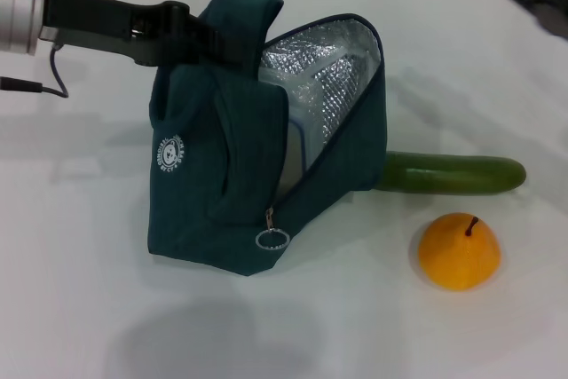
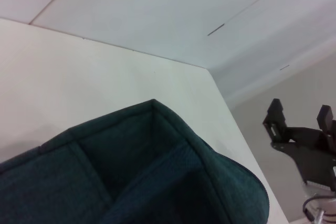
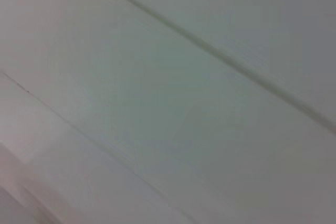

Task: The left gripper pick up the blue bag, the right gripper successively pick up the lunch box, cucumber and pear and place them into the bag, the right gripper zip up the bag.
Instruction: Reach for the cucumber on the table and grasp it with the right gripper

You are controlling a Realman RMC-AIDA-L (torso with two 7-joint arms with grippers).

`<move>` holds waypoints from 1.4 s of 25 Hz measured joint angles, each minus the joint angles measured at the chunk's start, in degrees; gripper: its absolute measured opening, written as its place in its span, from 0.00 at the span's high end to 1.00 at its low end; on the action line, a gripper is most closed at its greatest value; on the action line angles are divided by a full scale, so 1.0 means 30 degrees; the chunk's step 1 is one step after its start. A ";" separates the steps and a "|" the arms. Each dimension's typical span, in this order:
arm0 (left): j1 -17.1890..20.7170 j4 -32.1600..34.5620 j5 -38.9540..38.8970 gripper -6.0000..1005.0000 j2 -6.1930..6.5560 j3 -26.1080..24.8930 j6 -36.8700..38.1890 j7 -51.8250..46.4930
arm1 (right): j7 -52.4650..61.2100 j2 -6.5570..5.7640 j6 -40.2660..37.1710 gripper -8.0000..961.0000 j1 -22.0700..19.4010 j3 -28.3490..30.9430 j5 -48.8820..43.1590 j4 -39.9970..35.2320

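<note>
The left gripper [image 1: 222, 42] reaches in from the robot's left and is clamped on a loop handle at the top of the blue bag [image 1: 222, 193], its fingertips buried in the fabric fold. The bag stands on the white table [image 1: 89, 308] with its mouth gaping toward the robot's right, silver lining [image 1: 328, 77] showing and the ring zipper pull [image 1: 272, 239] hanging low at the front. A pale, blue-edged shape inside is probably the lunch box [image 1: 295, 153], mostly hidden. The cucumber [image 1: 453, 175] lies to the right of the bag, long axis left to right, its near end covered by the bag. The pear [image 1: 459, 251] sits just in front of it, stem up. The right gripper [image 2: 302, 121], cut off at the head view's far right corner, hangs well apart with its fingers spread.
</note>
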 joint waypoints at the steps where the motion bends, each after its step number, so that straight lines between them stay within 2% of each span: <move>1: 0.0000 0.0000 0.0000 0.95 0.0000 0.0000 0.0000 0.0000 | -0.0074 -0.0042 0.0109 0.36 -0.0369 -0.0161 -0.0113 -0.0731; 7: 0.0207 0.0145 0.0003 0.95 0.0153 0.0000 -0.0006 0.0051 | -0.0179 -0.0445 0.1786 0.35 -0.1899 -0.2475 -0.2257 -0.6500; 11: 0.0227 0.0146 0.0021 0.95 0.0173 -0.0001 -0.0007 0.0189 | 0.1183 -0.0980 0.2308 0.32 -0.1817 -0.3629 -0.4768 -0.9527; 15: 0.0231 0.0146 0.0031 0.96 0.0186 -0.0001 -0.0005 0.0329 | 0.3191 -0.1806 0.1649 0.28 -0.0911 -0.3971 -0.8022 -1.1692; 17: 0.0232 0.0145 0.0036 0.96 0.0219 -0.0001 -0.0005 0.0379 | 0.4161 -0.2501 0.0446 0.27 0.0082 -0.4012 -1.0190 -1.2230; 19: 0.0231 0.0144 0.0039 0.96 0.0246 -0.0001 -0.0003 0.0433 | 0.4705 -0.3178 -0.1062 0.21 0.1387 -0.4015 -1.2263 -1.2289; 21: 0.0230 0.0144 0.0063 0.96 0.0263 0.0000 -0.0003 0.0480 | 0.4898 -0.3534 -0.1897 0.14 0.2496 -0.4051 -1.4155 -1.2279; 23: 0.0221 0.0146 0.0080 0.96 0.0266 0.0009 -0.0004 0.0511 | 0.4549 -0.3580 -0.2143 0.08 0.3325 -0.4351 -1.6040 -1.2444; 27: 0.0120 0.0146 0.0105 0.96 0.0266 0.0029 -0.0003 0.0514 | 0.3865 -0.3589 -0.1987 0.09 0.4652 -0.6733 -1.8097 -1.2417; 29: 0.0063 0.0145 0.0125 0.96 0.0264 0.0029 -0.0003 0.0509 | 0.3590 -0.3459 -0.1848 0.09 0.5188 -0.7929 -1.8817 -1.2323; 32: -0.0074 0.0146 0.0132 0.96 0.0262 0.0043 -0.0003 0.0489 | 0.3124 -0.2791 -0.1417 0.09 0.5637 -0.8743 -2.0126 -1.2408; 35: -0.0117 0.0136 0.0135 0.96 0.0245 0.0096 -0.0003 0.0483 | 0.2627 -0.1933 -0.0734 0.09 0.5890 -0.8909 -2.1708 -1.2430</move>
